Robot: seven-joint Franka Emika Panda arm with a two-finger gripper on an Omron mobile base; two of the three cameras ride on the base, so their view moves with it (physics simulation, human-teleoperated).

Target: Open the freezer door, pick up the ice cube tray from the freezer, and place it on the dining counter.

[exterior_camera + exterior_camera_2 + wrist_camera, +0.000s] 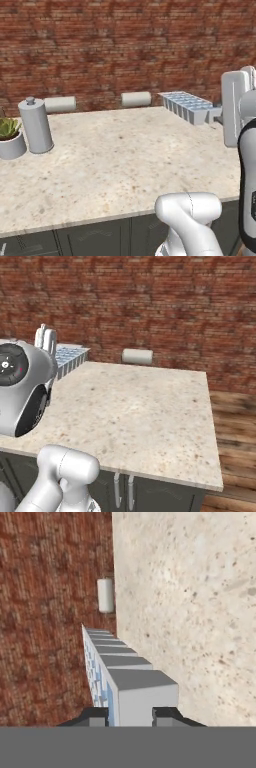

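Observation:
My gripper [130, 715] is shut on one short end of the light-blue ice cube tray [127, 677], a dark fingertip [97, 716] on each side. In the left base view the tray [186, 106] sticks out leftward from the gripper [216, 114], slightly above the back right part of the dining counter [125, 160]. In the right base view the tray [70, 358] shows beside my arm, over the counter's [135, 411] far left. The beige speckled counter top [200, 587] lies beside the tray in the hand view. The freezer is out of view.
A grey canister [35, 125] and a potted plant [10, 137] stand at the counter's left. Two pale stool backrests show beyond the back edge, before the brick wall [125, 45]. Wooden floor [235, 421] lies past the counter's right edge.

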